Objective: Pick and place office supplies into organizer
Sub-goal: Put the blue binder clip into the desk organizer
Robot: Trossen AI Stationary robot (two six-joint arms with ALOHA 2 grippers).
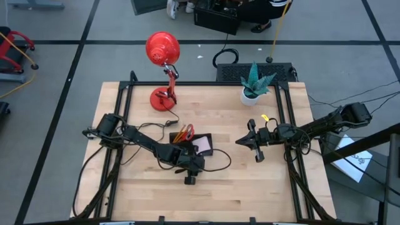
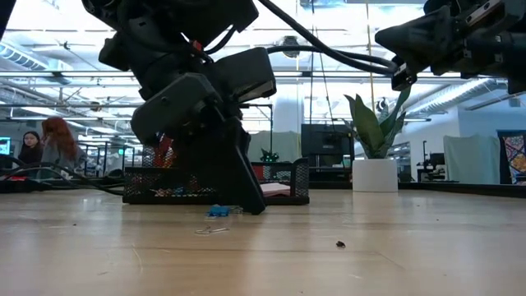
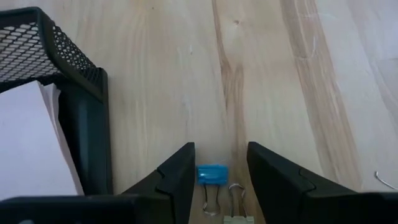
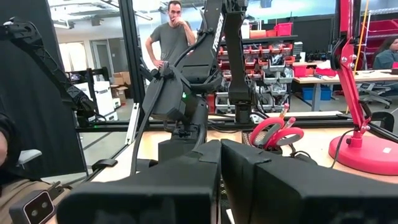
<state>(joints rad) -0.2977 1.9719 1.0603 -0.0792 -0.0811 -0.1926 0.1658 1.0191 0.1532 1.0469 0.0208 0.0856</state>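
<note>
The left gripper (image 3: 219,180) is seen low over the table (image 1: 250,187), just in front of the organizer (image 1: 192,143). Its fingers (image 3: 177,177) are spread part-way, and a small blue clip (image 3: 212,173) is framed between them on the bare wood. A gap is visible on either side of the clip, so no grip is shown. From table height the same clip (image 2: 219,210) is found lying flat on the wood just in front of the organizer (image 2: 283,182), beside the lowered left gripper (image 2: 246,201). A second, unpainted clip (image 3: 235,205) is glimpsed next to the blue one, though only its wire handles are shown clearly.

Inside the organizer the red-handled scissors (image 1: 184,133) are stood upright at the end toward the red lamp (image 1: 163,69), and a pink sticky-note pad (image 1: 202,146) is laid in the other compartment. Something orange is mixed in with the scissors, possibly pencils, but it cannot be made out for certain.

The right gripper (image 1: 240,142) is held up off the table, well to the side of the organizer and near the potted plant (image 1: 253,84). Its fingers (image 4: 186,180) are pressed together with nothing between them. A small yellow piece (image 1: 265,117) is spotted on that arm, on the plant's side of the organizer.

People are seen in the room beyond the table.
</note>
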